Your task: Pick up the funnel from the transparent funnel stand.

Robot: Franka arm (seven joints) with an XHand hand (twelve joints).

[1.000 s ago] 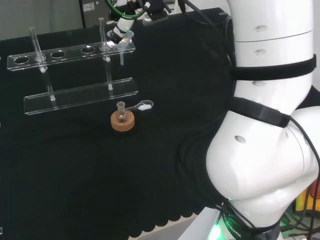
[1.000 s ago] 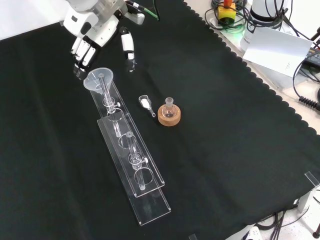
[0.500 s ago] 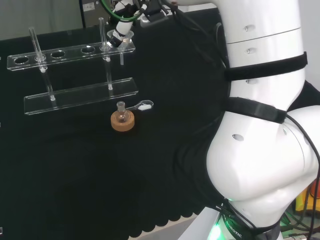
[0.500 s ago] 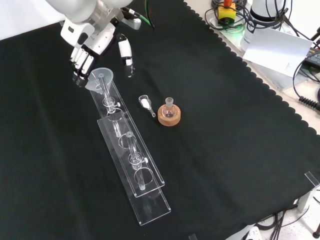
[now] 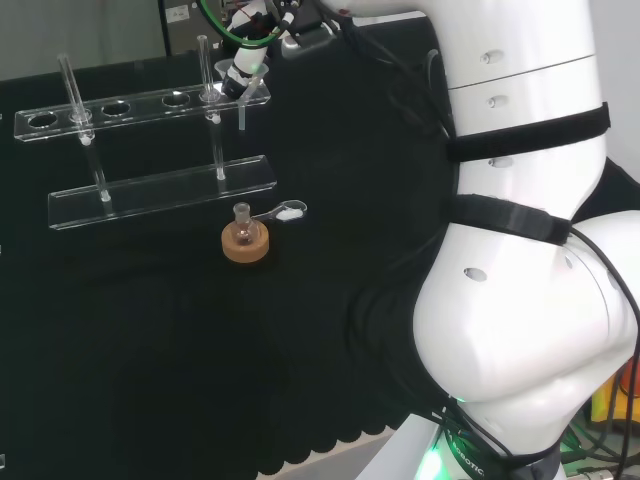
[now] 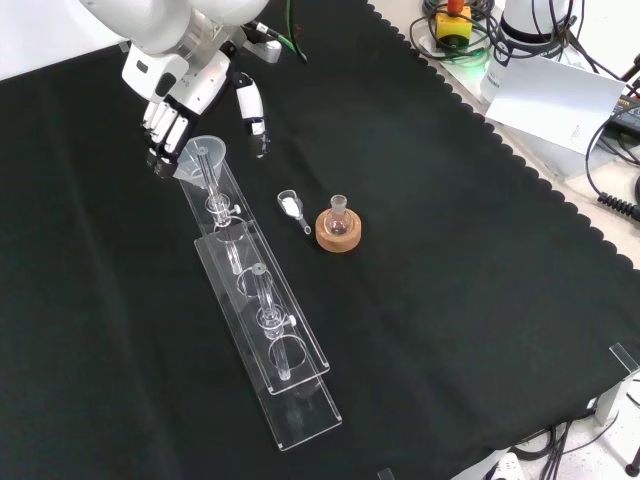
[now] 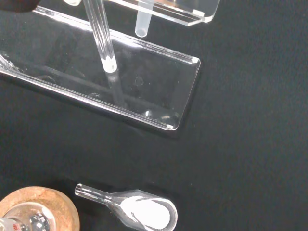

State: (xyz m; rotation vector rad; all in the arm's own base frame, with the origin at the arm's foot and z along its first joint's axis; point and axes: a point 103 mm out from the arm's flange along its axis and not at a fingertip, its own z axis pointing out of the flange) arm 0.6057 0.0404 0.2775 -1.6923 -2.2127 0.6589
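We see the funnel (image 6: pixel 201 156) seated in the end hole of the transparent funnel stand (image 6: pixel 262 318), at the end nearest the arm; its wide cone faces up and its stem hangs straight down through the top rail, so its long axis is upright. In the front view the hand (image 6: pixel 186 88) sits at that same end of the stand, its fingers (image 6: pixel 162 128) reaching down on the left of the cone and its thumb (image 6: pixel 254 116) on the right — the cone lies between them, just below the palm. The fingers are spread and only gently bent, released rather than clenched, and we cannot tell whether any of them already touches the rim. In the head view the hand (image 5: pixel 246 72) shows at the right end of the stand's upper rail, right over the funnel. We judge that the coming move turns on this one relation: the cone stands between fingers and thumb, so they need to come together across it, and the lift then has to run straight up along the stem's axis to clear the hole. Nearer the camera on the desk (image 6: pixel 470 270) stand a small flask on a cork ring (image 6: pixel 338 229) and a glass scoop (image 6: pixel 293 209) with white powder, both well apart from the hand. We can read no brand, label or writing on the ware.
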